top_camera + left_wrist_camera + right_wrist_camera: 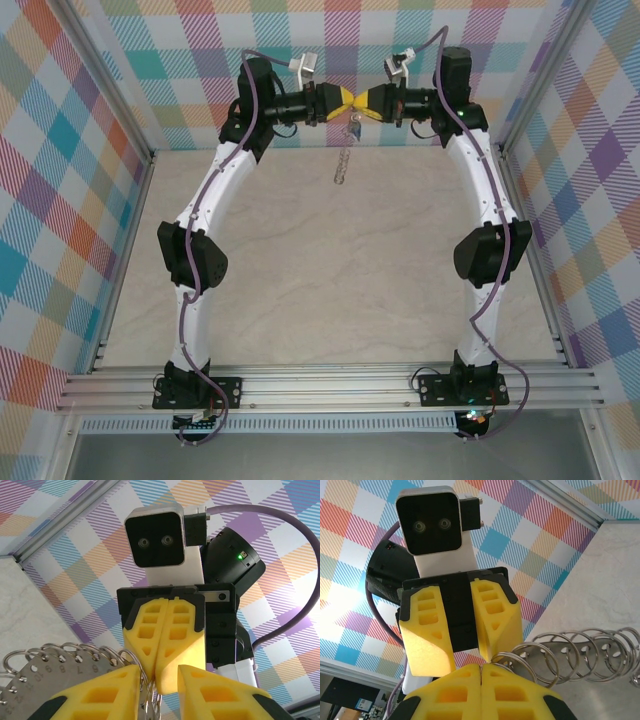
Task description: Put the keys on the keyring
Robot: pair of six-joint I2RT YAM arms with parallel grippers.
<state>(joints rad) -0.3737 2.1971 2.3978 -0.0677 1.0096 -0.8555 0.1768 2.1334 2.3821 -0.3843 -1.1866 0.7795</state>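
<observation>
Overhead the keyring (343,163) dangles; wrist views reveal right jaws pinching it, left jaws spread.

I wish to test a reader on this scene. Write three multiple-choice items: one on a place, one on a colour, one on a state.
1. Where do the two grippers meet? A. beside the arm bases. B. at the far end of the table, before the back wall. C. at the table's left edge.
2. What colour are the gripper fingers? A. yellow. B. red. C. green.
3. How do the right gripper's fingers stand? A. spread wide. B. pressed together. C. crossed.
Answers: 1 B, the left gripper faces the right one there in the top view. 2 A, both wrist views show yellow fingers. 3 B, the right wrist view shows no gap between them.
</observation>
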